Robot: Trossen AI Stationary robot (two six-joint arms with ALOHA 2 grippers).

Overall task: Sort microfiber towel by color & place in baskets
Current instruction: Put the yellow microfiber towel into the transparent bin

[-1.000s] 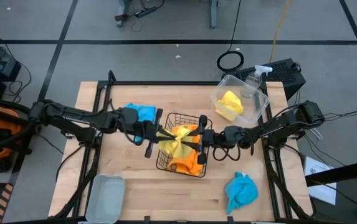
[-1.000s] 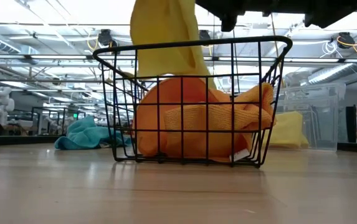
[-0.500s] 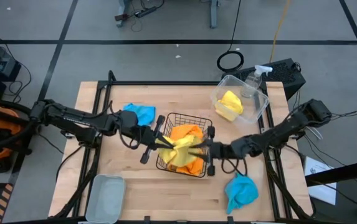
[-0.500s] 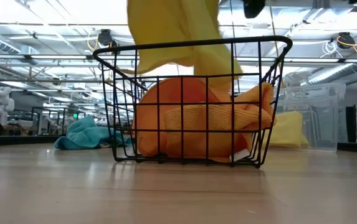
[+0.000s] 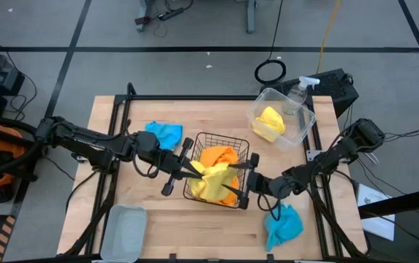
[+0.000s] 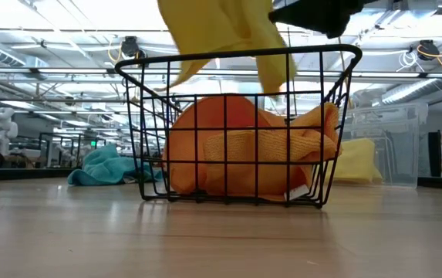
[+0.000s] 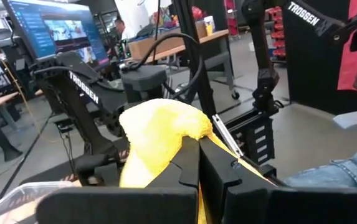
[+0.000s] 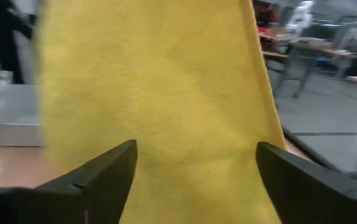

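A yellow microfiber towel [image 5: 213, 179] hangs over the black wire basket [image 5: 247, 199], with my left gripper [image 5: 189, 170] shut on it. Orange towels [image 6: 244, 158] lie inside the basket. My right gripper [image 5: 236, 177] stands open just right of the yellow towel, which fills the space between its fingers in the right wrist view [image 8: 159, 93]. One teal towel [image 5: 164, 133] lies far left of the basket and another [image 5: 282, 225] near right. A second yellow towel [image 5: 270, 123] lies in the clear tub [image 5: 303, 130]. My left gripper pinches a bunched end of the yellow towel [image 7: 166, 127] between its two shut fingers [image 7: 198, 163], coming about level from the table's left. The towel hangs slack below and beyond the fingertips, lifted over the basket's rim above the orange towels [image 6: 228, 46]. Whether my right gripper's open fingers touch the towel, I cannot tell.
A pale grey tray [image 5: 125, 232] stands at the near left corner. A spray bottle [image 5: 297, 95] stands in the clear tub at the far right. Bare wood lies in front of the basket [image 6: 221, 239].
Both grippers have carried the yellow towel, stretched between them, toward the table's near edge over the basket. My right gripper has then opened and let go. The towel's right end has dropped and now hangs slack from my left gripper alone.
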